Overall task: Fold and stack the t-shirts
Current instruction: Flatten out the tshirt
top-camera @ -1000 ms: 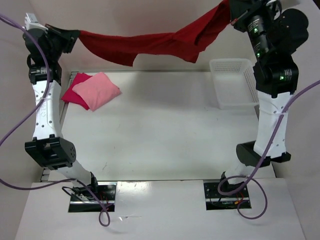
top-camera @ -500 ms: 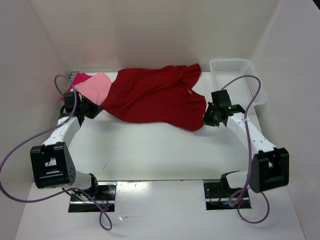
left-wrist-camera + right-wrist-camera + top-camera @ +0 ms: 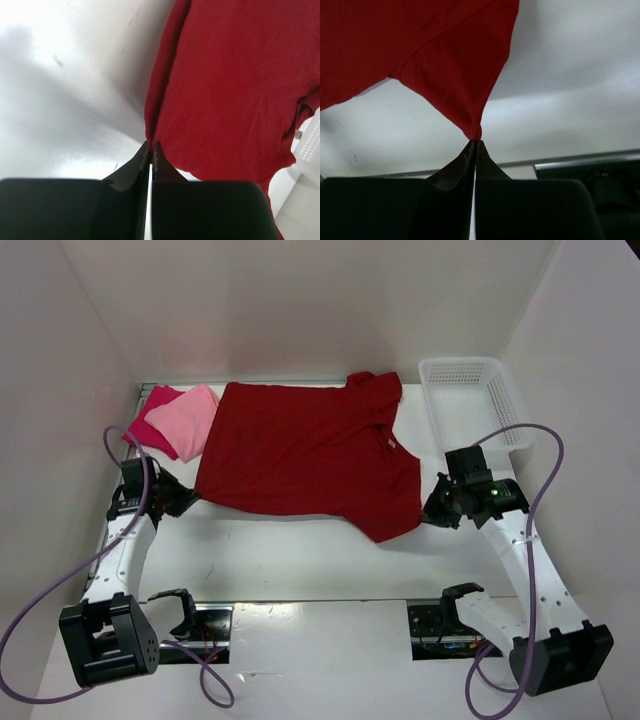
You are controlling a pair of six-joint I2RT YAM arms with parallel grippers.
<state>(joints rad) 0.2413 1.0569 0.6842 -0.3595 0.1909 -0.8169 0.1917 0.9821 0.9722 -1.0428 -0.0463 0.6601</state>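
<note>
The dark red t-shirt [image 3: 300, 455] is spread across the middle of the table, its near edge held up in the air, collar toward the far right. My left gripper [image 3: 185, 498] is shut on its near left corner [image 3: 150, 137]. My right gripper [image 3: 432, 512] is shut on its near right corner [image 3: 476, 131]. At the far left a folded light pink t-shirt [image 3: 185, 420] rests on a folded crimson-pink t-shirt [image 3: 150, 422]; the dark red shirt's edge overlaps them slightly.
A white mesh basket [image 3: 470, 400] stands at the far right corner, partly seen in the left wrist view as a white mesh edge [image 3: 310, 145]. White walls close in the table on the left, back and right. Purple cables loop beside both arms.
One second ago both arms held the dark red shirt stretched high in the air. They have swung down and toward me, and the shirt is now spread out, its near edge still held above the table.
</note>
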